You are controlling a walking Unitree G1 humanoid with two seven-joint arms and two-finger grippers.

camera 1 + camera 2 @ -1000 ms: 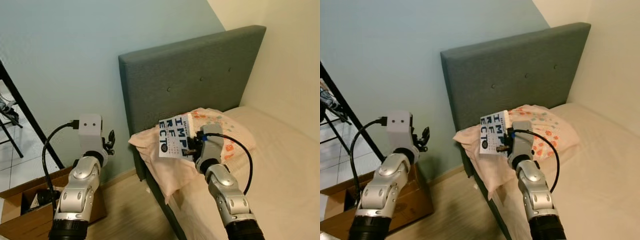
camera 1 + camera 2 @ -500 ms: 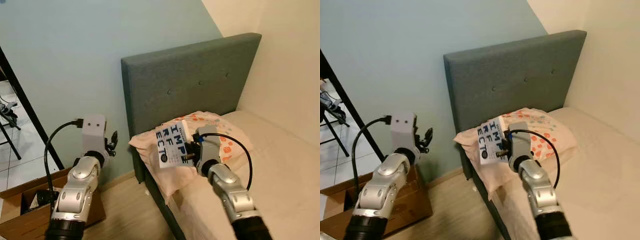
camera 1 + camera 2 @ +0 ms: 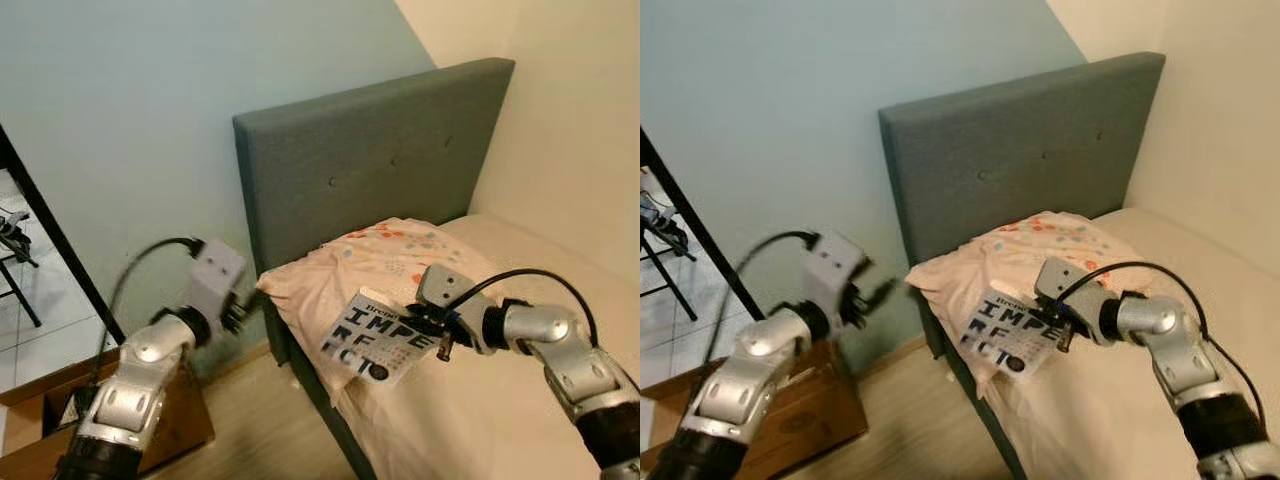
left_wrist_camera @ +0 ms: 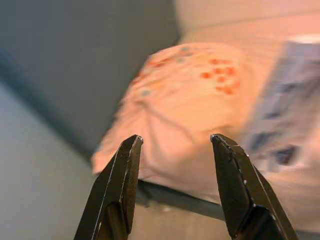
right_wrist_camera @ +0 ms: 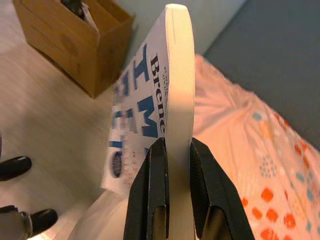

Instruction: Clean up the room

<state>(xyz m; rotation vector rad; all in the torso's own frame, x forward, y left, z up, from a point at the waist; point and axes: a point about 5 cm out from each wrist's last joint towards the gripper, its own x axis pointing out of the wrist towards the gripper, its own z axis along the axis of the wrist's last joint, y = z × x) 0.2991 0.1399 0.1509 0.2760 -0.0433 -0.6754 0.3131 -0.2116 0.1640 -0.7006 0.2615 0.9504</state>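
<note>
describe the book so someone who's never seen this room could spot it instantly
Find the bed with the grey headboard. Just below its peach pillow, at the mattress edge, the right gripper clamps a book. It is the one white thing with large blue block letters.

Left gripper [image 4: 176, 187] fingers spread apart, pointed at pillow on bed.

Two black fingers [image 4: 116, 192] frame a peach pillow [image 4: 187, 117] with orange and teal spots, lying against the grey headboard [image 4: 85, 60]. Blurred book [image 4: 285, 120] with dark lettering beside the pillow held by the right gripper above the peach sheet [image 4: 260, 25]. Dark bed frame edge [image 4: 175, 200] under the pillow. Nothing between the fingers.
</note>
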